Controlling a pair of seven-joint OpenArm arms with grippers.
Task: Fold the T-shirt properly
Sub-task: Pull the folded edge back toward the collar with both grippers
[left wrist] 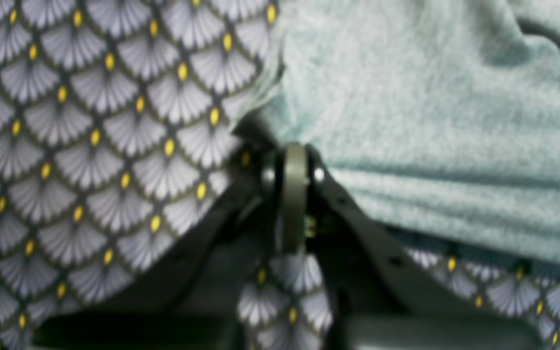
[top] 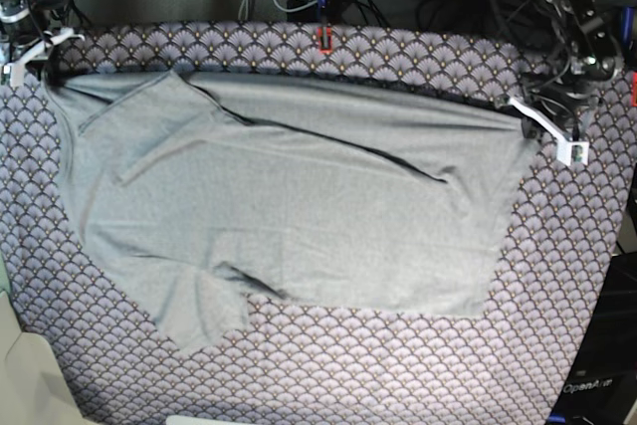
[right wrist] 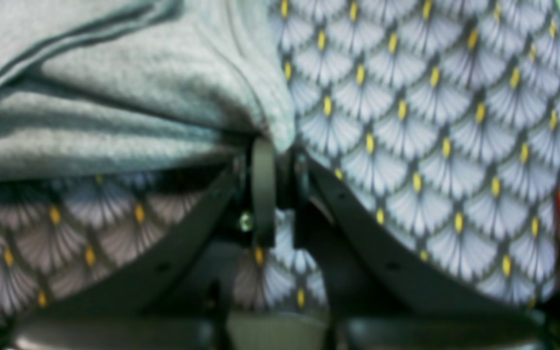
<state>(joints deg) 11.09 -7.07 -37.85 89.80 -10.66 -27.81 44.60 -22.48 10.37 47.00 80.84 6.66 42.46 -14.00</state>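
Both tools were clamped on the T-shirt (top: 299, 206): my left tool (left wrist: 293, 155) and right tool (right wrist: 272, 146) each pinched a far corner above the patterned cloth (top: 398, 365).

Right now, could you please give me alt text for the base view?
A grey T-shirt lies spread sideways on a fan-patterned cloth, its far edge folded over. The right gripper and left gripper pinch its far corners.

T-shirt (top: 299, 216) looks like soft, matt, slightly fuzzy knit cloth; the patterned cloth (top: 398, 365) over the worktop is smoother, printed fabric, also matt.
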